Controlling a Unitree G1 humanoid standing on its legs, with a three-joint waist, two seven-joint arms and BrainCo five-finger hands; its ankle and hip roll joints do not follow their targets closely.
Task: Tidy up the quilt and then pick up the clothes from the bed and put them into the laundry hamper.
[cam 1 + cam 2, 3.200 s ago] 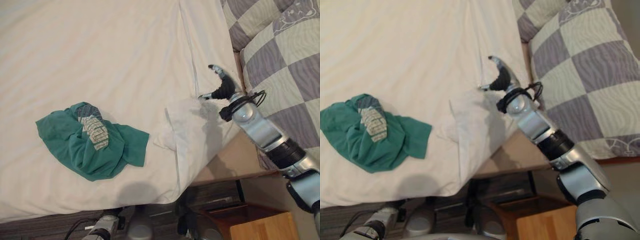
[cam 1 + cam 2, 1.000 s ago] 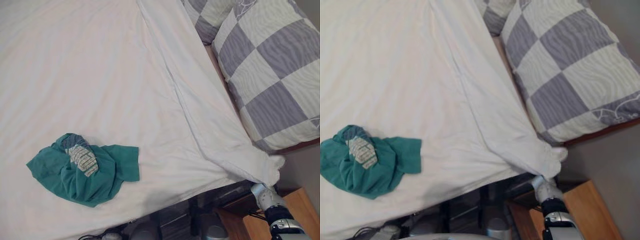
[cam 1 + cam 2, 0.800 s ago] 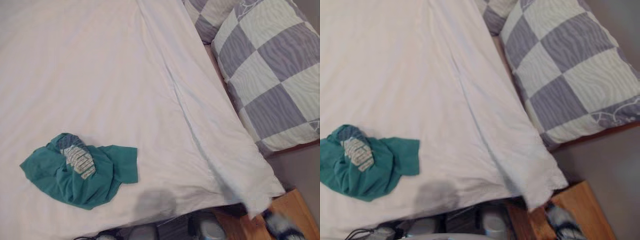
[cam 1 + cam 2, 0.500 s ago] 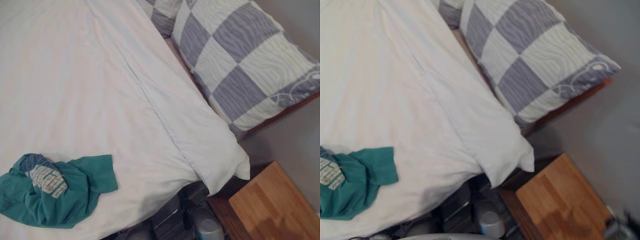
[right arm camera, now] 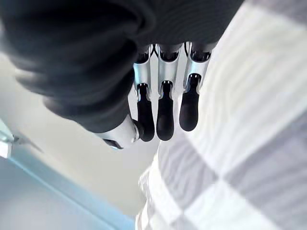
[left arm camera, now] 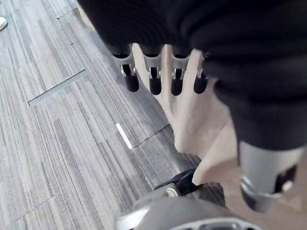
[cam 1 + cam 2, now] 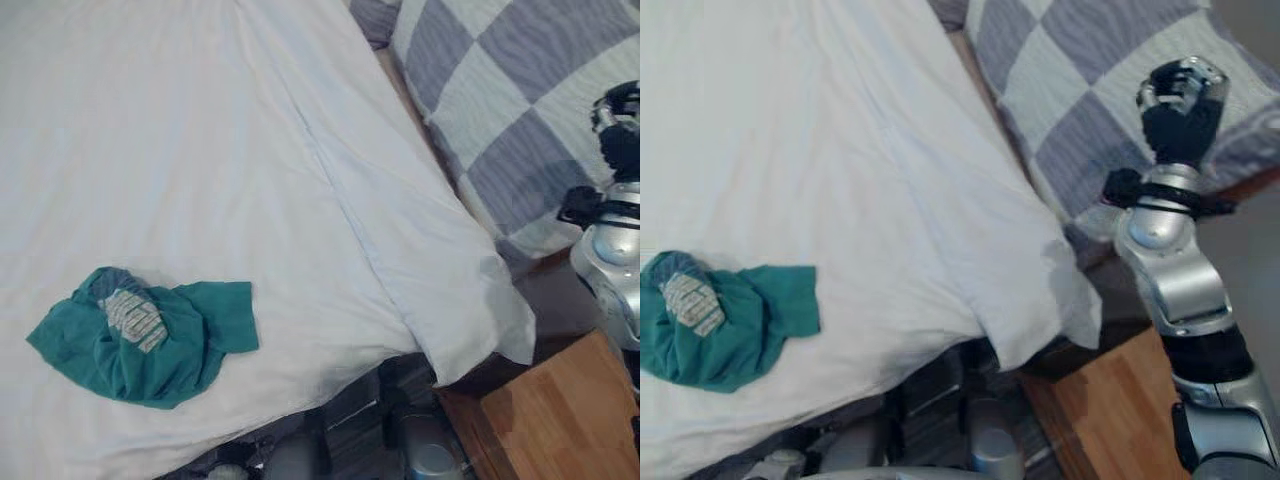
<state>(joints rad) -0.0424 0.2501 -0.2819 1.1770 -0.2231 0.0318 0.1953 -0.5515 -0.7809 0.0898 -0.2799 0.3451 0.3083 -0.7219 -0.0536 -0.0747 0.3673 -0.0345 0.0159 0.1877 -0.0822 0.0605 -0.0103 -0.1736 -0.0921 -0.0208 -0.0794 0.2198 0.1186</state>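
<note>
The white quilt (image 7: 250, 150) lies spread flat over the bed, and its near corner (image 7: 480, 330) hangs off the bed's edge beside the pillow. A crumpled green T-shirt (image 7: 140, 335) with a pale print rests on the quilt near the front left. My right hand (image 7: 1180, 115) is raised above the checked pillow (image 7: 520, 90) with its fingers (image 5: 163, 115) curled and nothing in them. It is well clear of the quilt and the shirt. My left hand (image 6: 158, 72) hangs over the floor by the bed with its fingers relaxed and holding nothing.
A grey and white checked pillow lies along the right side of the bed. A wooden nightstand (image 7: 560, 420) stands by the bed's near right corner, below my right arm. Grey plank floor (image 6: 62, 143) runs beside the bed.
The quilt corner, once bunched and held by my right hand, now lies flat and free. My right hand dropped out of sight and has risen over the pillow. The camera has shifted.
</note>
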